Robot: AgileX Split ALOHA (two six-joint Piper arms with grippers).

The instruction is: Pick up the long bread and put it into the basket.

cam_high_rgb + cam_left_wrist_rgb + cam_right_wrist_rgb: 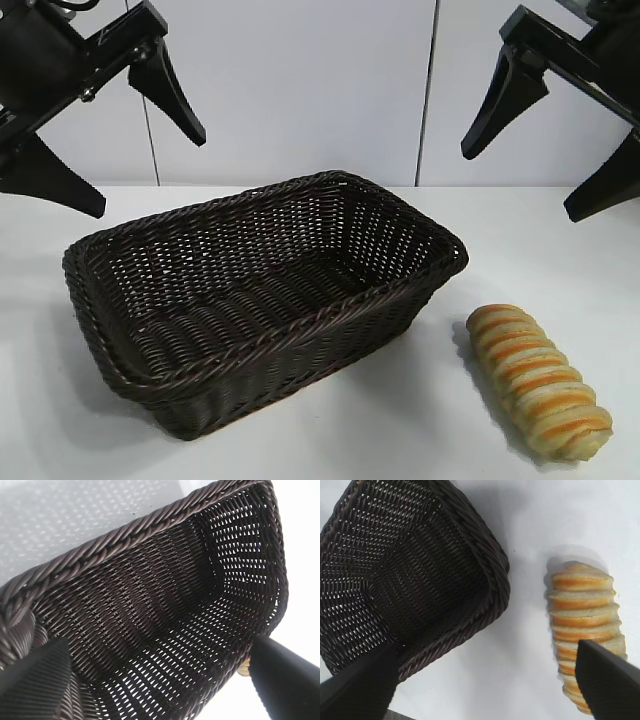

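Observation:
The basket (300, 328), dark brown wicker with a braided rim, stands mid-table with nothing in it. The long bread (540, 385), pale golden with orange-brown ridges, lies on the table to the basket's right, near the front. My left gripper (148, 172) hangs open high above the basket's left end. My right gripper (520, 183) hangs open high at the right, well above the bread. The left wrist view looks into the basket (150, 605) between the open left gripper (156, 647). In the right wrist view the bread (582, 605) lies beside the basket (485, 565), and one fingertip of the open right gripper (486, 650) overlaps it.
The white table (400, 420) runs around the basket, with bare surface between the basket and the bread. A white panelled wall (300, 80) stands behind.

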